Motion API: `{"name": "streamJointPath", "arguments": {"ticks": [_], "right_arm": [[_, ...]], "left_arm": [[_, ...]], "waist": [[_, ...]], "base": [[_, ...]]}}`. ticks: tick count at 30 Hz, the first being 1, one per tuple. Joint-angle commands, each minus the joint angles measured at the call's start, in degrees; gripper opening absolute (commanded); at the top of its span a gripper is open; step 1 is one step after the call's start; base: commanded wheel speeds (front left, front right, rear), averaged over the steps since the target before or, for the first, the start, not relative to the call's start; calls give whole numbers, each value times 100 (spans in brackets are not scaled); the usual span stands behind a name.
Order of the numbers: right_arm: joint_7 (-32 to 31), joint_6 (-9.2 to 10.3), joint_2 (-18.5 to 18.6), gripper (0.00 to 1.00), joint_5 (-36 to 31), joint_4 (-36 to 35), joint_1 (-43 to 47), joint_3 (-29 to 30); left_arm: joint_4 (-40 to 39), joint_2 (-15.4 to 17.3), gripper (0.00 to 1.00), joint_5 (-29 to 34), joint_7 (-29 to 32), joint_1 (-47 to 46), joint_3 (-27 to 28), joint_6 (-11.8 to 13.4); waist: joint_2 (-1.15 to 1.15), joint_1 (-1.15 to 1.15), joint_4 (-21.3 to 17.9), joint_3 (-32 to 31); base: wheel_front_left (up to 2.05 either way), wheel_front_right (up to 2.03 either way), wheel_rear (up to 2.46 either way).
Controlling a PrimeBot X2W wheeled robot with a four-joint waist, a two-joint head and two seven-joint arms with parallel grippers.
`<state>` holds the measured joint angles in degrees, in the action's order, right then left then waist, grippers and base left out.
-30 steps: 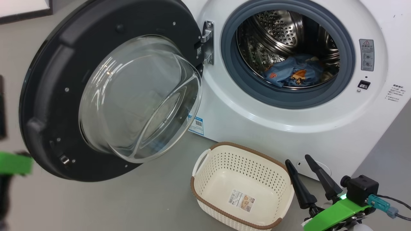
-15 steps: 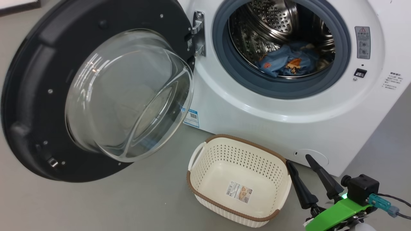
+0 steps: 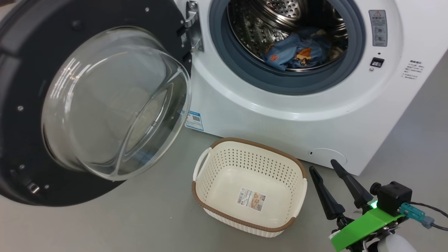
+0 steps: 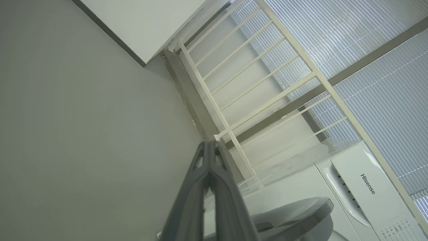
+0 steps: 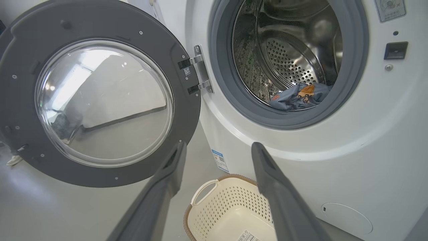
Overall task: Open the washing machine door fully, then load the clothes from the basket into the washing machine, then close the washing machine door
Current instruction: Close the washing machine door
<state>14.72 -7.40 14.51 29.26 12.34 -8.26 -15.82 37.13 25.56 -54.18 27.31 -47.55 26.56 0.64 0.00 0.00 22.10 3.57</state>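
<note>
The washing machine (image 3: 280,119) stands with its drum open. Its door (image 3: 21,70) is swung wide to the left, the glass bowl facing me. The clothes (image 3: 297,52), blue with orange-brown figures, lie inside the steel drum. On the floor in front sits the basket (image 3: 245,164), with only a label sticker inside. My right gripper (image 3: 322,165) hangs open just right of the basket, nothing between its fingers. In the right wrist view the right gripper (image 5: 218,144) points at the door (image 5: 100,20), the clothes (image 5: 297,97) and the basket (image 5: 227,197). My left gripper (image 4: 211,142) is shut on nothing.
Grey floor surrounds the machine. A round cap (image 3: 327,155) and a blue label (image 3: 194,120) sit low on its front. The left wrist view looks at a white railing (image 4: 234,100), window blinds (image 4: 367,83), the machine's top (image 4: 364,184) and the door's edge (image 4: 294,214).
The head camera has turned, so the whole picture slid left and up. The green part of my left arm at the left edge has left the picture. My right gripper holds still.
</note>
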Motion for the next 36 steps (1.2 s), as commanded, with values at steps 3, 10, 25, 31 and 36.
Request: {"name": "streamJointPath", "arguments": {"ticks": [3,10,25,31,36], "right_arm": [[28,-9,38,100,59,-156,-184,-114],[28,-9,47,100,64,-145,-157,-127],[28,-9,-56,100,113,-105,-71,-147],[28,-9,-106,100,126,-94,-2,-138],[28,-9,-147,100,115,-93,10,-103]], "left_arm": [[203,465,0,-211,423,-120,160,153],[442,517,0,-424,1069,42,165,202],[-375,216,0,-975,3150,856,-209,171],[-1048,41,0,-1187,3749,1221,-304,302],[-1722,-307,0,-1379,3994,1477,-387,389]], "waist": [[0,0,-126,49],[0,0,-199,19],[0,0,-209,-210],[0,0,-230,-299],[0,0,-236,-309]], "base": [[0,0,0],[0,0,0],[0,0,0],[0,0,0],[0,0,0]]}}
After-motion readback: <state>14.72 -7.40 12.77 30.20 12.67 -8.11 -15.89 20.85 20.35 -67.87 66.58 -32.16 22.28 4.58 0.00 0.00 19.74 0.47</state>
